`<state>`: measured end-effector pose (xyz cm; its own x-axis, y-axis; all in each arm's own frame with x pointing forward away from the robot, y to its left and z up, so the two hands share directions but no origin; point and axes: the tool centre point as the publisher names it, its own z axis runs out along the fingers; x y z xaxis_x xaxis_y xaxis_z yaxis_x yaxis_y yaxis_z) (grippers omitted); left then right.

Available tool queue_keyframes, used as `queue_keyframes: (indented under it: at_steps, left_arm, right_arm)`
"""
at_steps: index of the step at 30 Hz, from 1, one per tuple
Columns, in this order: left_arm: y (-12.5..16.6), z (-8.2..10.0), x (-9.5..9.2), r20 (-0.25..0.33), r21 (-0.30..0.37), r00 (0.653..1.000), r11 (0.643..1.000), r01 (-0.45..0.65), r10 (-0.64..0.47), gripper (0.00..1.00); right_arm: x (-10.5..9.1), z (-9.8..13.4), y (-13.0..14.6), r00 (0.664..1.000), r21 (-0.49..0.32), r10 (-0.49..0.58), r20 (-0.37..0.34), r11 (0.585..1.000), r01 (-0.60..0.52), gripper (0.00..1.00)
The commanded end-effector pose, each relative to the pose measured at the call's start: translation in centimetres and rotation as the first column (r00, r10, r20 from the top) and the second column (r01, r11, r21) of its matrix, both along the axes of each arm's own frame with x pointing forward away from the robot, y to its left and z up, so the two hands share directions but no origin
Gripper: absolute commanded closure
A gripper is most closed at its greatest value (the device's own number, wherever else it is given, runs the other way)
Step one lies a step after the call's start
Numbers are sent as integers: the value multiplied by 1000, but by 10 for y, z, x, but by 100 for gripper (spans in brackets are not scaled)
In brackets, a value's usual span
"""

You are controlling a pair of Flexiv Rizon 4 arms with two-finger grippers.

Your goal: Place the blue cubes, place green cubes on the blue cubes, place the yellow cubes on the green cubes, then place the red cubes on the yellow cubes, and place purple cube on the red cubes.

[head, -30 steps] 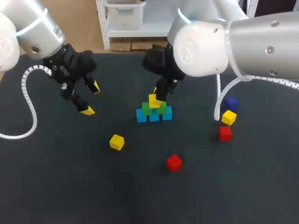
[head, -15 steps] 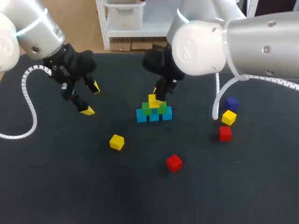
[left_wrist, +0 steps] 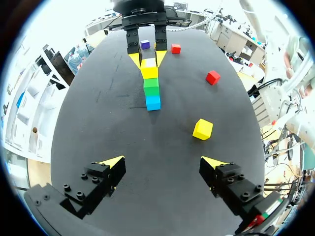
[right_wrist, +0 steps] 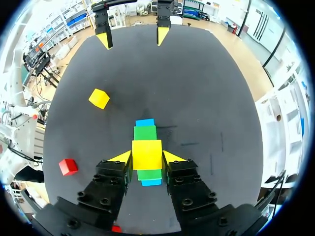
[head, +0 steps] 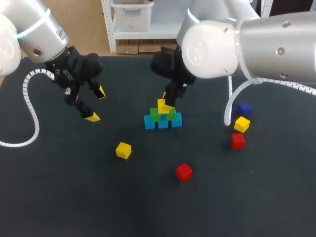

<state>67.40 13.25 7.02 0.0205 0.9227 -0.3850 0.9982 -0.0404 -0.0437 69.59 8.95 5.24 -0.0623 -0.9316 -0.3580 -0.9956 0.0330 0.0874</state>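
Table (head: 59, 197): dark and flat.
Middle: a row of blue cubes (head: 163, 122).
Near: left yellow cube (head: 123, 150), near red cube (head: 184, 172).
Right: purple cube (head: 244, 109), right yellow cube (head: 242, 124), right red cube (head: 237, 140).

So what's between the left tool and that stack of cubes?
Only bare table lies between the left tool and the stack, in the head view; a loose yellow cube sits aside.

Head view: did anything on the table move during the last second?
Nothing visibly changed. The right gripper stays shut, its fingers on either side of the yellow cube resting on the green cubes. The left gripper stays open and empty, off to the side. The scattered cubes lie where they were.
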Motion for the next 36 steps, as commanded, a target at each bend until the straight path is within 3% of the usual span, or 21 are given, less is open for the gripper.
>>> queue_keyframes:
  at_steps: [1,2,3,5,13,21,26,36]
  left_arm:
    - [1,0,0,2,-2,1000,1000,1,-1,0]
    - [1,0,0,2,-2,1000,1000,1,-1,0]
    - [1,0,0,2,-2,1000,1000,1,-1,0]
    - [1,0,0,2,-2,1000,1000,1,-1,0]
    - [1,0,0,2,-2,1000,1000,1,-1,0]
    - [1,0,0,2,-2,1000,1000,1,-1,0]
    - [1,0,0,2,-2,1000,1000,1,-1,0]
    - [1,0,0,2,-2,1000,1000,1,-1,0]
  right_arm:
    - [1,-1,-1,1000,1,1,-5,1000,-1,50]
    - [1,-1,-1,1000,1,1,-7,1000,-1,25]
    - [1,-1,-1,1000,1,1,-7,1000,-1,9]
    - [1,-1,-1,1000,1,1,-9,1000,-1,0]
    - [-1,3,-4,1000,2,-7,-10,1000,7,0]
    - [-5,36,-21,999,20,-21,26,1000,20,0]
    - [-10,52,-42,998,27,-23,58,999,22,0]
    - [-16,66,-101,992,64,108,71,992,-113,0]
